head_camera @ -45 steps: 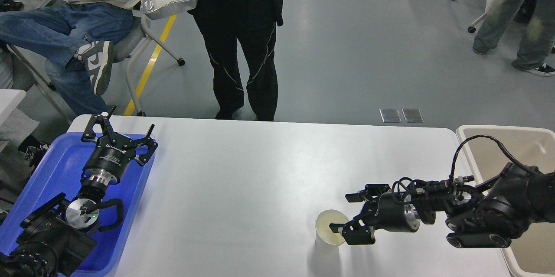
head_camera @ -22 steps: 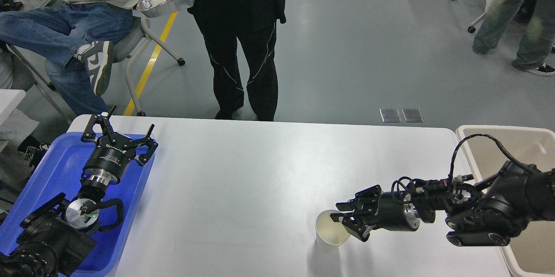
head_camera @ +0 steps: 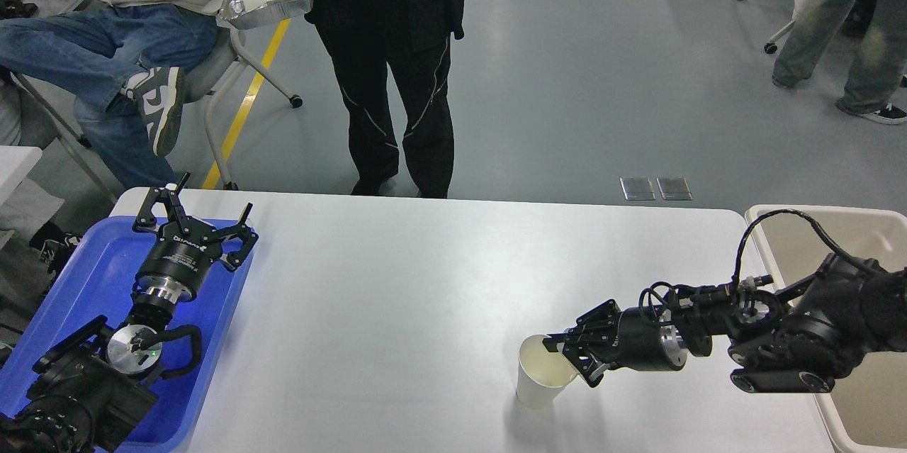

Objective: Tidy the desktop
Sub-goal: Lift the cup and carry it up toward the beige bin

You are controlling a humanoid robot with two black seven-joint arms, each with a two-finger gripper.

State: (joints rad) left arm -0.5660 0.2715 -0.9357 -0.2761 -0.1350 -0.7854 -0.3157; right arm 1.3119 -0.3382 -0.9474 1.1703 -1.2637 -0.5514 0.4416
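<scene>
My right gripper (head_camera: pixel 567 361) is pinched on the near rim of the white paper cup (head_camera: pixel 542 371), a light and easily crushed thing best held gently at that rim, standing on the desktop (head_camera: pixel 425 297) near the beige bin (head_camera: pixel 762 215), while my left gripper (head_camera: pixel 191 215) hangs spread over the blue tray (head_camera: pixel 78 290).

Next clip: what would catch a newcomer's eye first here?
Probably the right hand pinching the rim of a white paper cup near the front of the desktop. Next, the bright blue tray at the table's left end, with the open left hand over it, and the beige bin at the right.
</scene>
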